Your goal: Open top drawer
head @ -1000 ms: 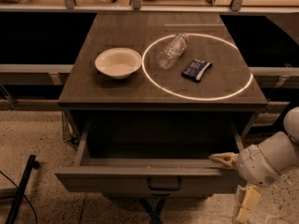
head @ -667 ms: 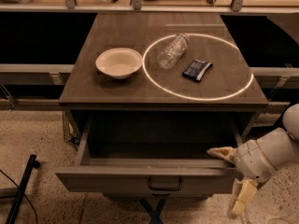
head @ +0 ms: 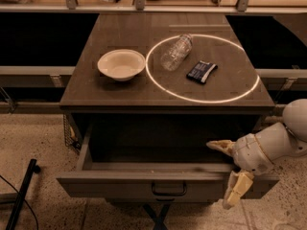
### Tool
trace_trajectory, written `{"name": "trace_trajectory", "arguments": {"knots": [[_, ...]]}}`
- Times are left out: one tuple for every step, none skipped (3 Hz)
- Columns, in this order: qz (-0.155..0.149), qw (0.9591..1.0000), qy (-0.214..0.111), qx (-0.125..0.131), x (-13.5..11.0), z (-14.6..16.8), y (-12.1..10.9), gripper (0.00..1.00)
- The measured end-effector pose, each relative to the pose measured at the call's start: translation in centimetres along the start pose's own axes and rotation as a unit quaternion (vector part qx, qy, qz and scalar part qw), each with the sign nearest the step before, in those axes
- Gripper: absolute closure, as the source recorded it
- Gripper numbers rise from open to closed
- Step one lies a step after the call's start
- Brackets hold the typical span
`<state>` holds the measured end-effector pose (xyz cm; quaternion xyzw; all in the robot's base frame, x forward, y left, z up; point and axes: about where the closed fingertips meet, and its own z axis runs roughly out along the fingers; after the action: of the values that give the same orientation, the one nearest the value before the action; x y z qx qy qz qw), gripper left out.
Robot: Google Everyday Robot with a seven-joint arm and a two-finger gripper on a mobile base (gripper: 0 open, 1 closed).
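1. The gripper (head: 220, 174) is sitting at the right end of the top drawer's (head: 144, 185) front panel. Its two pale fingers are spread wide, so the jaws are standing open and are clamping nothing.
2. One finger (head: 219, 145) is reaching leftward over the drawer's dark interior, just behind the front panel. The other is hanging down outside the panel, with its tip pointing at the floor (head: 33, 138). The panel's upper edge is running between the two fingers; whether either one is touching the wood cannot be told.
3. The white, rounded arm (head: 276, 140) is extending from the gripper up toward the right edge of the view.
4. The top drawer is standing pulled well out from under the cabinet top (head: 120, 96), with its inside lying in shadow.
5. The dark bail handle (head: 169, 189) is hanging at the centre of the drawer front, well to the left of the gripper and untouched.
6. On the cabinet top a bright ring of light (head: 211, 101) is glowing over the right half.
7. Inside the ring a clear plastic bottle (head: 176, 51) is lying on its side, with a dark packet (head: 201, 71) lying near it to the right.
8. A cream bowl (head: 121, 64) is sitting upright just outside the ring on the left.
9. A black pole (head: 21, 195) is leaning across the speckled floor at the lower left.
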<state>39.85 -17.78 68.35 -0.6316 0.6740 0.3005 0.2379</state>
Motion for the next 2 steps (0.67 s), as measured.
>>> {"name": "trace_trajectory", "arguments": {"knots": [[0.002,0.9999,-0.002,-0.011,0.08,1.34,0.22,0.0],[0.004,0.9999,-0.002,-0.016,0.25,1.75,0.56,0.0]]}}
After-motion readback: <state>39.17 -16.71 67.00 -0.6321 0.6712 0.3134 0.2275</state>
